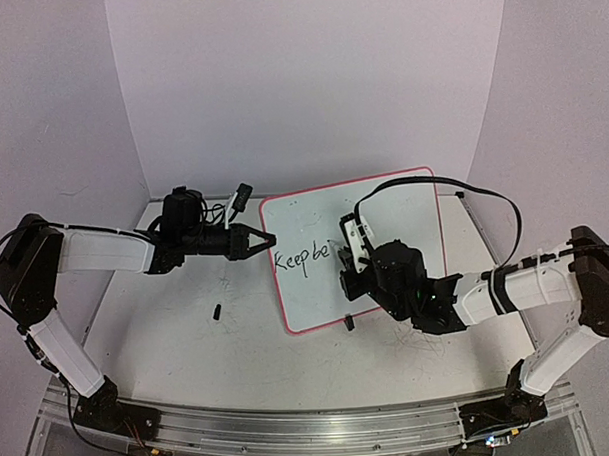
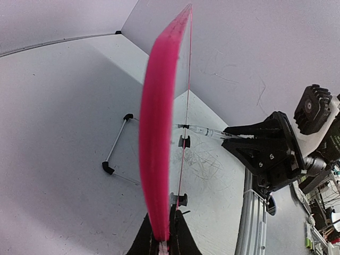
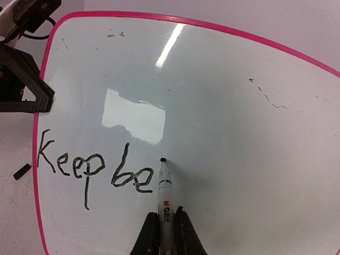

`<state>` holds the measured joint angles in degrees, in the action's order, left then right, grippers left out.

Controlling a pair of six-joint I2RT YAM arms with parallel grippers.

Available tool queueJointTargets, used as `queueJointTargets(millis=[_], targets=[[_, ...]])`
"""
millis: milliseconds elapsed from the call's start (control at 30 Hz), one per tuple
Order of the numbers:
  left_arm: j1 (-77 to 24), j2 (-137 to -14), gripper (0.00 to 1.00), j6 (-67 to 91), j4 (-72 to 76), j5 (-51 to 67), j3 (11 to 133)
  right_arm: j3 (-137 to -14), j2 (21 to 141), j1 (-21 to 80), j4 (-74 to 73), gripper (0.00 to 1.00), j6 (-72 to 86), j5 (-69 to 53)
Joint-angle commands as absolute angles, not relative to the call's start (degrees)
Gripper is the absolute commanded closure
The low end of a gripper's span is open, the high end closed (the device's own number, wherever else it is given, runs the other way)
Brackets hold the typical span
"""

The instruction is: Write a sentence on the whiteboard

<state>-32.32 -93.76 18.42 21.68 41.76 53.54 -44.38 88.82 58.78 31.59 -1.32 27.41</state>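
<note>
The whiteboard [image 1: 394, 210] with its pink-red rim lies tilted on the table, right of centre. On it the sentence [image 1: 302, 258] reads "Keep be" in black, also in the right wrist view [image 3: 95, 169]. My left gripper [image 1: 264, 239] is shut on the whiteboard's left edge; the rim [image 2: 156, 133] runs edge-on from between its fingers [image 2: 163, 241]. My right gripper [image 1: 358, 268] is shut on a white marker [image 3: 165, 194], fingers closed round its barrel [image 3: 166, 234]. The marker's black tip sits at the board just right of "be".
A small black cap [image 1: 216, 312] lies on the table left of the board, also in the right wrist view [image 3: 21, 171]. A black clip [image 1: 348, 324] sits at the board's near edge. A wire stand [image 2: 114, 154] lies behind the board. White walls enclose the back and sides.
</note>
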Motion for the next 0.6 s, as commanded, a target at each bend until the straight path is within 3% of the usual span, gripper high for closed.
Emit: queueJointTargets(millis=[0,567], targets=[[-32.78,-91.99,1.0,14.68,19.62,38.67,54.87,-45.19,88.74,58.26,29.6,1.0,-0.44,27.06],[-32.87,-91.98,1.0,14.56,19.34,38.58,55.01,-42.96,87.1,58.73,27.42,1.0,3.51,26.05]])
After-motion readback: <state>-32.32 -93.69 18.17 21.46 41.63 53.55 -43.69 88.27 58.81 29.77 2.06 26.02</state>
